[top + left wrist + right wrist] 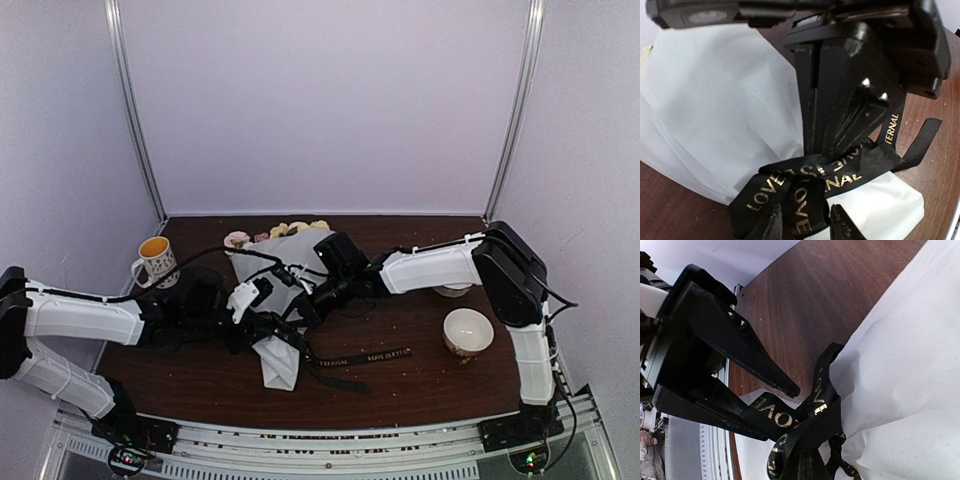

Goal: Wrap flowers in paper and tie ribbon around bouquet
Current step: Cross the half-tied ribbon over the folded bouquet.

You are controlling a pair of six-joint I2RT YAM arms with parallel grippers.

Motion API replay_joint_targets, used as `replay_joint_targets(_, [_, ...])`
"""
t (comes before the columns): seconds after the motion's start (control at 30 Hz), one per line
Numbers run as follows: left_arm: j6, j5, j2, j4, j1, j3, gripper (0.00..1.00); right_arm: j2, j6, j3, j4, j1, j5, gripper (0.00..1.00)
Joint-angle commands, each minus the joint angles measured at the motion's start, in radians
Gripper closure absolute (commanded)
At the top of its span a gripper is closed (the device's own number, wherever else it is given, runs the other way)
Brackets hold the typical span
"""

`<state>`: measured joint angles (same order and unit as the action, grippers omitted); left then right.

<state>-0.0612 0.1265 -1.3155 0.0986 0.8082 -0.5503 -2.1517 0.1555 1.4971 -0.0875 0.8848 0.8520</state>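
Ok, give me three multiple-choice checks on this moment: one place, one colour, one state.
1. Where does the patterned white ceramic mug stand? A) left of the pale paper-wrapped bouquet B) right of it C) on top of it
2. What colour is the lettering on the long narrow black ribbon? A) silver B) gold C) red
3. The right tool is: A) wide open B) out of view C) shut on the ribbon
Answers: 1 A, the top view shows it at the bouquet's left; 2 B, gold letters show in both wrist views; 3 C, the left wrist view shows it pinched closed on the ribbon.
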Motion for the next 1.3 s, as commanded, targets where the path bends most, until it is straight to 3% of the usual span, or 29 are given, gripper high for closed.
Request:
replay_joint_targets(0.0, [0.041,-0.012,0.082,-0.015,-0.010,-0.020,0.61,0.047,-0.006,-0.012,-0.006,-0.003,-0.035,1.00])
replay_joint_targets(0.23, [0.087,-0.058,0.093,-0.095,-0.026,-0.052,0.58,0.047,-0.011,-0.009,-0.021,-0.004,-0.043,1.00])
replay_joint_targets(0.4, [0.099,-0.004,0.092,-0.140,-0.065,-0.075,0.69,0.044,-0.015,-0.007,-0.023,-0.004,-0.020,1.00])
replay_joint_targets(0.5, [0.108,0.124,0.114,-0.101,-0.066,-0.035,0.60,0.040,-0.010,-0.006,-0.021,-0.006,-0.015,1.00])
replay_joint_targets(0.77, [0.147,0.154,0.140,0.005,-0.066,0.062,0.50,0.031,0.002,0.000,-0.005,-0.006,0.007,1.00])
replay_joint_targets(0.93, [0.165,0.059,0.059,0.041,-0.065,0.030,0.57,0.027,0.006,0.002,-0.003,-0.007,0.013,1.00])
replay_joint_targets(1.1, [0.159,0.085,-0.020,0.082,-0.064,0.001,0.58,0.026,0.006,0.003,-0.001,-0.008,0.019,1.00])
replay_joint_targets(1.27, [0.139,0.102,-0.046,0.107,-0.065,-0.007,0.71,0.027,0.003,0.004,-0.002,-0.008,0.024,1.00])
